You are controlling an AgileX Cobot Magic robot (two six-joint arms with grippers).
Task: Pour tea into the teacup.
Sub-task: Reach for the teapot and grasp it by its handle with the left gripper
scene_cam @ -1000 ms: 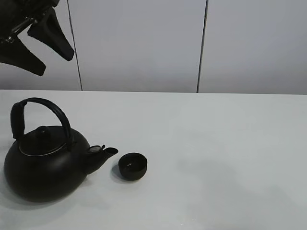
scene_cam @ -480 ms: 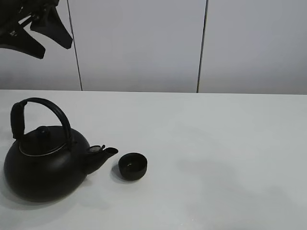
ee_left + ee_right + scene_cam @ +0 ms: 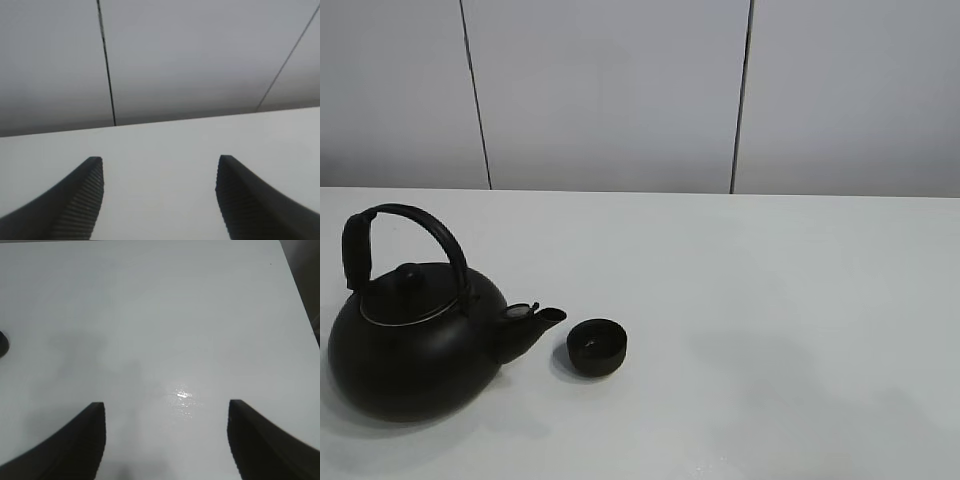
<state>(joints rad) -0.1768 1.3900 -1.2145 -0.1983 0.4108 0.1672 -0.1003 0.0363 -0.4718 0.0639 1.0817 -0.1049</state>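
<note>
Teacup (image 3: 596,346) stands just beside the spout (image 3: 542,320) of the kettle (image 3: 415,360), whose handle (image 3: 425,225) arches in line with it, probably nearer the left jaws; left and right jaws both gape, empty.

Lighting: bright, soft, even, overhead. Shadows: faint, diffuse patches on tabletop (image 3: 800,270). Glare: small specular spot, right wrist view. Teacup (image 3: 596,346): near-black, surface detail lost. Wrist views: soft, slightly hazy.
</note>
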